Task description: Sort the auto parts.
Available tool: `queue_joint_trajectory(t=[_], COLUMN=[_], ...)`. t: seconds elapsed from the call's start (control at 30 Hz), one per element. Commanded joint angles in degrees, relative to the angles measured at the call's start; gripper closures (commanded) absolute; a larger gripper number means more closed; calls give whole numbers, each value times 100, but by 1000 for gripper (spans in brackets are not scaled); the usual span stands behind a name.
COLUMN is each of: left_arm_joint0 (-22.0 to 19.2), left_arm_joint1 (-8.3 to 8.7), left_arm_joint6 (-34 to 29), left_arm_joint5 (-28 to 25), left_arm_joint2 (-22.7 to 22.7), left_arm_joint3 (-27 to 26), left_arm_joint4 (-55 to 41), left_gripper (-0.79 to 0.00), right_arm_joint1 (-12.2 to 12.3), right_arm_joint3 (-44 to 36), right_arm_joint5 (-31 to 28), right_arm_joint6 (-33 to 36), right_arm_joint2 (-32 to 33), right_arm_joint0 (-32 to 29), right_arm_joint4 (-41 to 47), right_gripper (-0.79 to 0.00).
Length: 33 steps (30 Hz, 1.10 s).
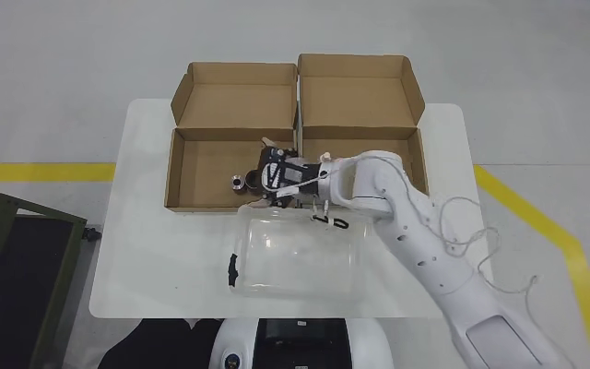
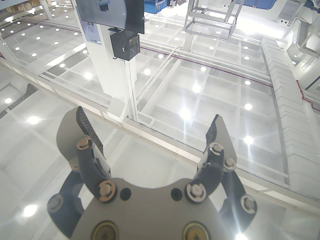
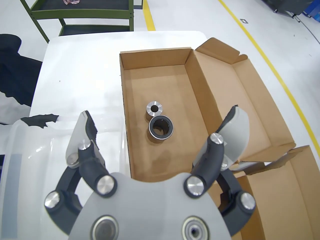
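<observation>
Brown cardboard made the left box [image 3: 175,81], and both auto parts stood on its floor, in the half nearer to the clear bin [image 1: 295,258] on the table [image 1: 147,258]. One was a steel ring [image 3: 160,129] with a dark inner lining; the other was a smaller steel bushing [image 3: 154,109], close against it. I could not tell if the two touched.

Both stood on end with the bore facing up, so the axis of each was vertical. Each was short and about as wide as it was tall.

The right claw [image 3: 160,114] hung above them with its fingers spread wide and nothing between them. The left claw [image 2: 148,114] was turned up toward the ceiling, also spread and empty.

In my judgement the parts are heavy for their size, fully stiff, not fragile, and smooth enough to slip. A good hold would be across the outer wall, on two opposite sides. The fingers should come down where the neighbouring part does not block them. A second box [image 1: 359,148] stood beside the first.
</observation>
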Motion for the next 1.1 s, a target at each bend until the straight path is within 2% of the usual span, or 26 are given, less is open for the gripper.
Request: queue_joint_trajectory(t=[0.0,0.2,0.47,0.8,1.07], left_arm_joint0=[0,0,0,0,0], left_arm_joint1=[0,0,0,0,0], left_arm_joint6=[0,0,0,0,0], left_arm_joint5=[0,0,0,0,0], left_arm_joint2=[0,0,0,0,0], left_arm_joint3=[0,0,0,0,0], left_arm_joint4=[0,0,0,0,0], left_gripper=[-785,-785,-785,-785,-785], right_arm_joint1=[73,272,481,726,861], right_arm_joint3=[-257,-855,-1310,-1391,-1348], right_arm_joint5=[-64,-254,-592,-878,-908], right_arm_joint6=[22,-41,-597,-1651,-2494], right_arm_joint2=[233,920,1797,3018,3645], right_arm_joint0=[-202,-771,-1353,-2310,-2959], right_arm_joint4=[-11,-38,-169,-671,-1220], right_gripper=[-785,-785,-785,-785,-785])
